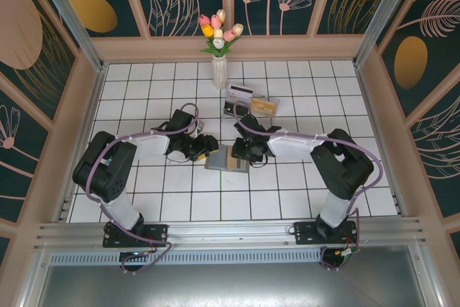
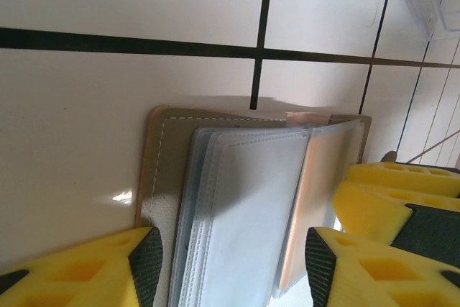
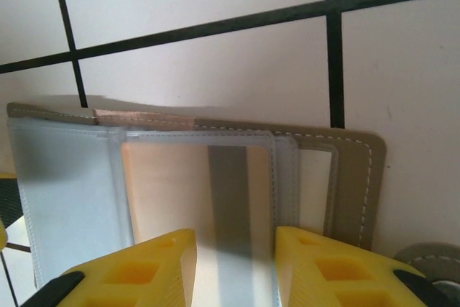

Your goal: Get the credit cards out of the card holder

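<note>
My left claw (image 2: 233, 267) stands spread, straddling the clear sleeves of the open card holder (image 2: 159, 177), which lies flat on the tiled table (image 1: 144, 199). My right claw (image 3: 236, 253) hovers narrowly parted over a tan striped card (image 3: 172, 192) in its sleeve; contact unclear. Beyond sit a clear tray (image 1: 249, 101) and a tulip vase (image 1: 219, 71).

No text, label, brand name or number is legible. The card holder (image 1: 226, 158) and its clear sleeves (image 2: 241, 206) carry no readable print. The credit cards (image 1: 264, 106) lying beyond it are too small in the top view for any marking to be made out.
</note>
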You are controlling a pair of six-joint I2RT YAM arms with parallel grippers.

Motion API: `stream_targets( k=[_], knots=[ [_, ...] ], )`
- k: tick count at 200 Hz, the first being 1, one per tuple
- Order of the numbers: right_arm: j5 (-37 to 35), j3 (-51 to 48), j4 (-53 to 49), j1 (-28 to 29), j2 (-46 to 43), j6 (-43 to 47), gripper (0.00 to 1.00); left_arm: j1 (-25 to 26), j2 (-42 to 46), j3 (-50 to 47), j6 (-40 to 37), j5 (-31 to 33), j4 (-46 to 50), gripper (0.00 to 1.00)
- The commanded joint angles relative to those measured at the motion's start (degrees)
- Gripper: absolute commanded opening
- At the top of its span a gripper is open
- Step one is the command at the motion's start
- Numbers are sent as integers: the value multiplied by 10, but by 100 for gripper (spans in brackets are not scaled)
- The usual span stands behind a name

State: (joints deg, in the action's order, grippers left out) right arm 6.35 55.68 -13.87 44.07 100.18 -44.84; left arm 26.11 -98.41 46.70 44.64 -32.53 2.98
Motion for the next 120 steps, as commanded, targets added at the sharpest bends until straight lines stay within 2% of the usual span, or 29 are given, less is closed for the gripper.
stream_targets(
  k=[1, 20, 52, 97, 120],
  knots=[
    [67, -22, 43, 2, 4, 10, 36, 2, -8, -6, -9, 5, 1, 58],
    [67, -29, 47, -4, -1, 1, 37, 2, -7, -6, -9, 5, 1, 58],
    [14, -15, -3, -4, -10, 3, 37, 2, -5, -5, -12, 12, 6, 57],
    [53, -24, 45, -4, -41, 4, 37, 2, -6, 2, -13, 14, 11, 57],
    [50, -15, 33, -4, -60, 2, 37, 2, -5, 2, -14, 16, 12, 57]
  ],
)
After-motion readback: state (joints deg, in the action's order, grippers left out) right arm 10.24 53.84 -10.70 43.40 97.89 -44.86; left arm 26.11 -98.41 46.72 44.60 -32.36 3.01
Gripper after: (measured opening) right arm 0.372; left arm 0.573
